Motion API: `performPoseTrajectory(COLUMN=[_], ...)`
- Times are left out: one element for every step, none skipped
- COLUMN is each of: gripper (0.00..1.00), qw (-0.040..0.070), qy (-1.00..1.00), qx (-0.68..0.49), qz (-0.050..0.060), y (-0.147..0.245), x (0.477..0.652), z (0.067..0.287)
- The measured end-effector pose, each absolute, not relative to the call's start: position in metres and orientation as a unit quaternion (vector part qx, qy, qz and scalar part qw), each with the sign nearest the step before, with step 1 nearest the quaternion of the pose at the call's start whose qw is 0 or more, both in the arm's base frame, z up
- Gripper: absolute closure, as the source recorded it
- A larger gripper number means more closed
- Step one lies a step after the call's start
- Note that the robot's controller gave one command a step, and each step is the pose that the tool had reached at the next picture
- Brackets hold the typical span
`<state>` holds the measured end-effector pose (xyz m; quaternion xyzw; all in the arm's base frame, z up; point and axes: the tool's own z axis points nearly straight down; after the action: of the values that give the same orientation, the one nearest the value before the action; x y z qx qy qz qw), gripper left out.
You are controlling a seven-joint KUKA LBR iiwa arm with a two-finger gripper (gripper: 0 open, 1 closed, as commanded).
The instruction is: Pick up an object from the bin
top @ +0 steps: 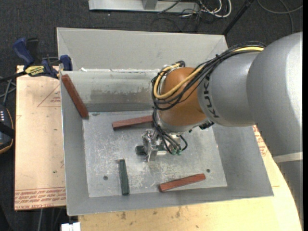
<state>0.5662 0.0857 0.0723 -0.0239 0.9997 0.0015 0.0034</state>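
Smooth grey metal arm [250, 90], fat and rounded, reaches in from the right of the frame and ends in a glossy orange cover [180, 102] looped with yellow and black cables [161, 83]. Beneath it sits a grey metal bin [120, 47] with sloped walls and a flat, scratched floor. Four slim, flat bars lie inside. A red-brown left bar [74, 96] is tilted against the left wall, and a red-brown middle bar [132, 123] lies near frame centre. A red-brown lower bar [182, 182] lies at lower right, and a dark green bar [123, 176] below centre. The gripper [154, 148] hangs low at the bin's centre, just below the middle bar, the nearest thing. Whether the gripper is apart or together cannot be told.
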Motion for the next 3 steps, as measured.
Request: performPoseTrajectory(gripper=[0.0,1.0,1.0], qw=[0.001,0.001,0.001], qy=[1.0,1.0,1.0], qx=[-0.024,-0.024,-0.024], qz=[0.001,0.001,0.001], y=[0.0851,0.0855,0.0855], x=[0.5651,0.5653,0.5653], z=[0.0709,0.0719,0.0719])
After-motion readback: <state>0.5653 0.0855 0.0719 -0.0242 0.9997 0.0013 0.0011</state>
